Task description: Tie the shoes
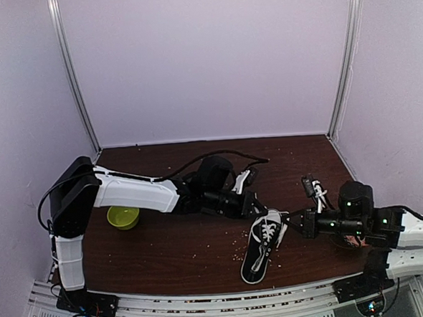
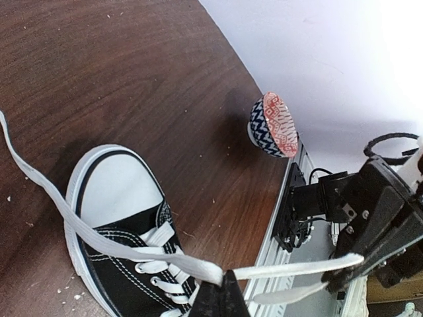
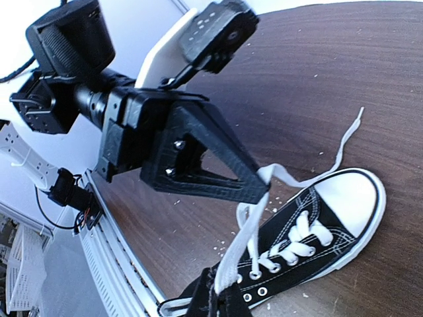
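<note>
The shoe (image 1: 263, 243) is a black low-top sneaker with a white toe cap, lying on the brown table between the two arms, toe toward the far side. My left gripper (image 2: 223, 285) is shut on a white lace (image 2: 297, 267) just above the shoe (image 2: 122, 247). The lace stretches from there to my right gripper (image 2: 334, 281), which is shut on its other part. In the right wrist view my right gripper (image 3: 221, 294) pinches the lace (image 3: 241, 246) near the shoe's (image 3: 317, 231) heel. The left gripper (image 3: 263, 190) holds it above the eyelets. A free lace end trails past the toe.
A green bowl (image 1: 123, 216) sits under the left arm. A small patterned bowl (image 2: 272, 125) stands upright near the table's front right edge. Crumbs are scattered around the shoe. The aluminium rail (image 1: 228, 305) runs along the near edge.
</note>
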Robot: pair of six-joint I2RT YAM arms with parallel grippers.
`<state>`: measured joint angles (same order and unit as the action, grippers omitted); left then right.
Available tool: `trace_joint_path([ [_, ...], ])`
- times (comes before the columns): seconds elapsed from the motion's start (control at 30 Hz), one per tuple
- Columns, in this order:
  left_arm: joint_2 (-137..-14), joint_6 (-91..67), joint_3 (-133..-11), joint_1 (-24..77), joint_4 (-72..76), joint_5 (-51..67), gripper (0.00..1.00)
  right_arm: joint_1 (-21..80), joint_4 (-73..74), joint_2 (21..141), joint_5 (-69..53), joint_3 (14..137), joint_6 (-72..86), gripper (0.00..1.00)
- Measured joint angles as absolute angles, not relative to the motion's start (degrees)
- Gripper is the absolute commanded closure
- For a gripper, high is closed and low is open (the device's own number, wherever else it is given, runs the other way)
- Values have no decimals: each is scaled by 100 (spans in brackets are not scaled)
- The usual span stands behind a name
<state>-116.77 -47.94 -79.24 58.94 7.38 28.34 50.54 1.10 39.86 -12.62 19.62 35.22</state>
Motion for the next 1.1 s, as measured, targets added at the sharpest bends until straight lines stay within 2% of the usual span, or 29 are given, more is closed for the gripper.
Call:
trace_joint_path([
  [0.4,-11677,-4836,-7929,5894,589,2875,100,6023,-770,4993,-283,2316,3173,100],
  [0.8,-11677,-4908,-7972,5892,521,2895,100,6160,-1437,5476,386,2290,1743,100],
  [1.1,-11677,-4947,-8007,5887,412,2860,100,6257,-1844,6525,515,2283,1382,100],
])
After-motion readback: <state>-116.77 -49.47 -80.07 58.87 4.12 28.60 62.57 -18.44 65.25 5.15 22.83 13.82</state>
